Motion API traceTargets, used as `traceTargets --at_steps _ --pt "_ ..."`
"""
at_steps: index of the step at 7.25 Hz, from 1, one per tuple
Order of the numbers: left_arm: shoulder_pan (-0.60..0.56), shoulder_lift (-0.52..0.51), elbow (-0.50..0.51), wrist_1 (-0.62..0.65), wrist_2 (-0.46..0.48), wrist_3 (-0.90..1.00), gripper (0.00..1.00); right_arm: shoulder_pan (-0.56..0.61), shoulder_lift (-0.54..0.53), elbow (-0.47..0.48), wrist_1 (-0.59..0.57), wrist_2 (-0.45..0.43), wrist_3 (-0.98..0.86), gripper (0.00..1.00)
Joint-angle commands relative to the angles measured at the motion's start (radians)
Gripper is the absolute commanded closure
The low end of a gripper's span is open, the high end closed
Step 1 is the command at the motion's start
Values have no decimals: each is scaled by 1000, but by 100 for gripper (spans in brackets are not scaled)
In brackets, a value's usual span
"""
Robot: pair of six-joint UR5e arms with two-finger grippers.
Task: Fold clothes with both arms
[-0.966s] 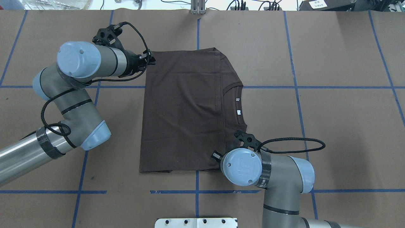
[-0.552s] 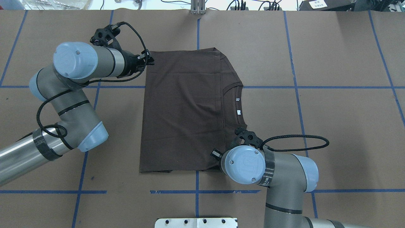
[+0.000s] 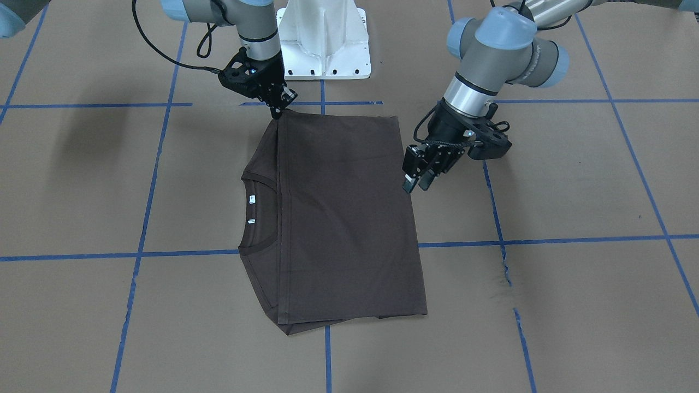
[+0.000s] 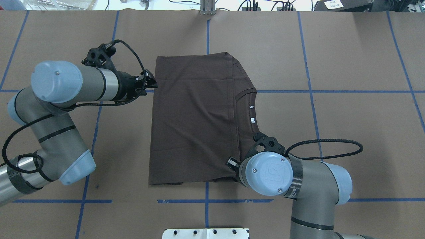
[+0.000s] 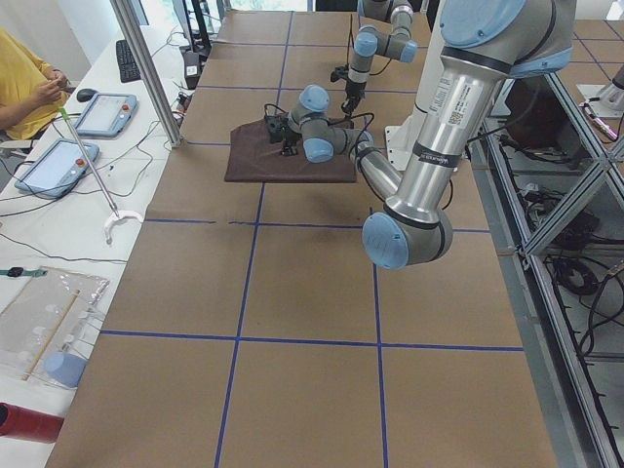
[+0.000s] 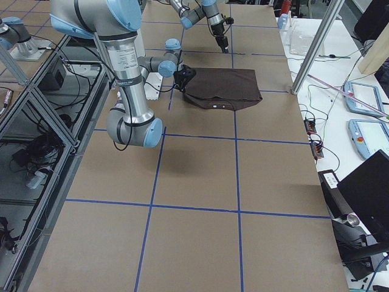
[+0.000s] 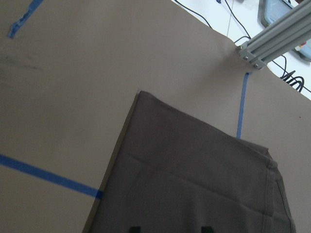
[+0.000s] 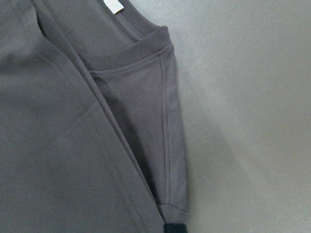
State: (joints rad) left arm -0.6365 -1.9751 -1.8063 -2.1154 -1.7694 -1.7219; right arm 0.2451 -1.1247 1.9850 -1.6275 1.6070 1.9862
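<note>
The dark brown-grey T-shirt (image 4: 192,116) lies folded flat on the brown table, collar (image 4: 247,94) and white labels (image 4: 251,107) to the right. My left gripper (image 4: 152,82) is open and empty, raised just off the shirt's left edge; it also shows in the front view (image 3: 415,183). The left wrist view looks down on the shirt's far corner (image 7: 146,102). My right gripper (image 3: 278,109) is shut on the shirt's near shoulder corner (image 8: 167,204), raised a little off the table. In the overhead view its wrist joint (image 4: 267,172) hides it.
The white pedestal base (image 3: 325,38) stands at the robot's edge of the table. Blue tape lines (image 4: 348,91) grid the brown paper. An aluminium post (image 4: 207,8) stands at the far edge. A side bench with tablets and a person in yellow (image 5: 24,88) lies beyond it.
My left gripper has left the shirt's far-left corner and moved back toward the robot, along the left edge. The right wrist has risen a little and the shirt has shifted slightly to the right.
</note>
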Motion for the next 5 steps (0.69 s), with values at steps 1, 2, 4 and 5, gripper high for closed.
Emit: traceTargets --at_steps 1,2,4,5 --pt "107 18 -34 57 5 -74 45 -3 -3 14 -20 1 0 100" --pt "168 75 -50 55 14 -88 45 -3 -3 14 -20 1 -1 100" --pt "239 131 -87 57 15 -172 45 -3 -3 14 -22 1 -1 100" --pt "254 143 -91 58 13 -182 45 -3 -3 14 -20 1 -1 100"
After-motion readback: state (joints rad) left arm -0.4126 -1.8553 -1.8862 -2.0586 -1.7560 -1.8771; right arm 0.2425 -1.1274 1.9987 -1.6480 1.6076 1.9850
